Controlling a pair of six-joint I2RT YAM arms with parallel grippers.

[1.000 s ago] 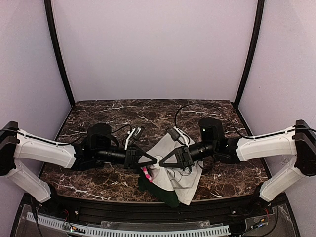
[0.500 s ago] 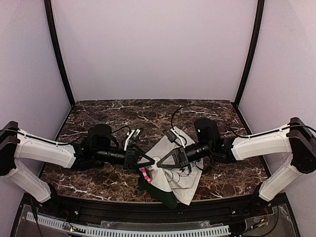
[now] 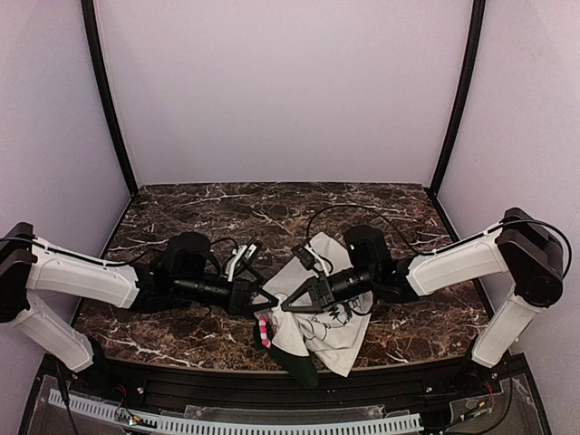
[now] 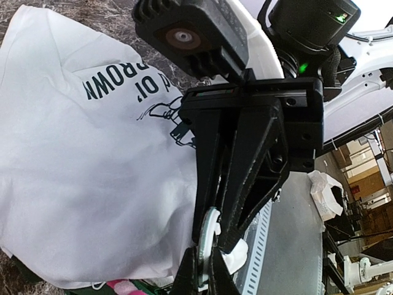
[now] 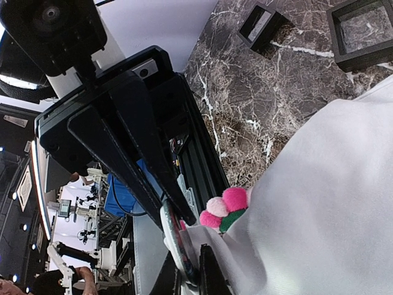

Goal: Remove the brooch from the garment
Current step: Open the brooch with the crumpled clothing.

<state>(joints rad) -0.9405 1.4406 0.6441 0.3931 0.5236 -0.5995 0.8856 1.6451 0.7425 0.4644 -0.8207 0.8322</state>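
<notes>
While both arms meet tip to tip over the marble table [image 3: 181,204], we see the left gripper [image 3: 272,299] w/ fingers closed to a point; what it grips we can't tell. Right gripper [image 3: 286,307] is pinched tight on a white fold of the garment [image 3: 343,319], at its left edge. Brooch [image 5: 223,206], thin w/ a silvery rim, sits between both sets of tips.

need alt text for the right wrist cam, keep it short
A thin silvery-rimmed brooch sits at the edge of a white garment, right where the left gripper, reaching in from upper left, meets the right gripper at the bottom edge, both sets of jaws pinched nearly shut. Behind, two small black square frames lie on the dark marble table.
</notes>
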